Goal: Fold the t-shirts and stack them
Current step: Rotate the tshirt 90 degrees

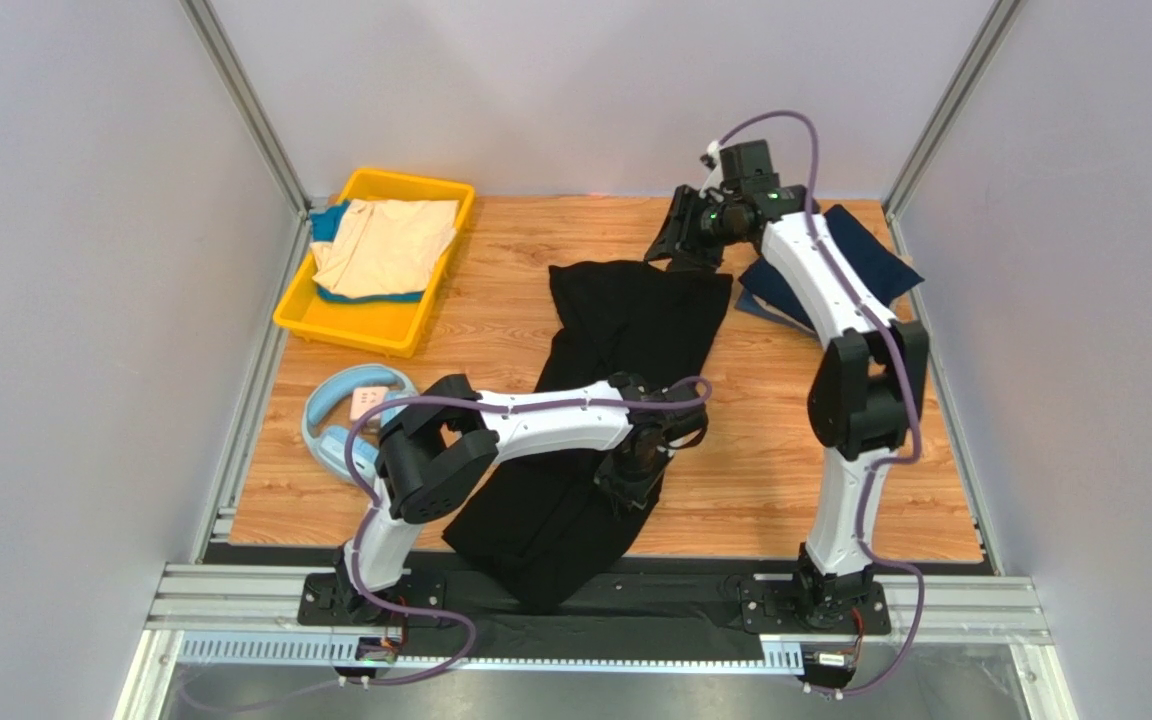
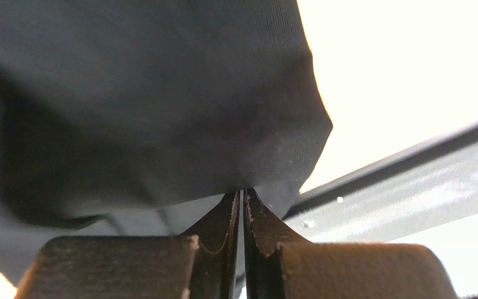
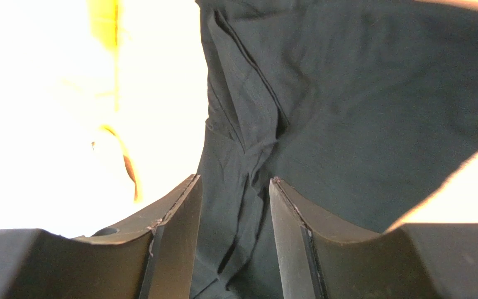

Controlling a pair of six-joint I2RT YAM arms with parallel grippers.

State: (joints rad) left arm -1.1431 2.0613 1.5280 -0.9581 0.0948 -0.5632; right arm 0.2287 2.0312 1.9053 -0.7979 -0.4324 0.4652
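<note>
A large black t-shirt (image 1: 627, 323) lies lengthwise down the middle of the wooden table, its near end draped over the front edge. My left gripper (image 1: 635, 468) rests on its near half. In the left wrist view the jaws (image 2: 243, 193) stand only a sliver apart, with the black cloth (image 2: 129, 93) at their tips. My right gripper (image 1: 680, 233) hovers at the shirt's far end. Its fingers (image 3: 234, 179) are spread, with wrinkled black cloth (image 3: 360, 93) below them, ungripped. A navy t-shirt (image 1: 875, 258) lies at the back right. A beige t-shirt (image 1: 387, 240) lies in the yellow bin.
The yellow bin (image 1: 349, 333) stands at the back left and also holds a bit of teal cloth. Light-blue headphones (image 1: 330, 428) lie left of the left arm. Metal frame posts and grey walls close in the table. An aluminium rail (image 2: 397, 187) runs along the front edge.
</note>
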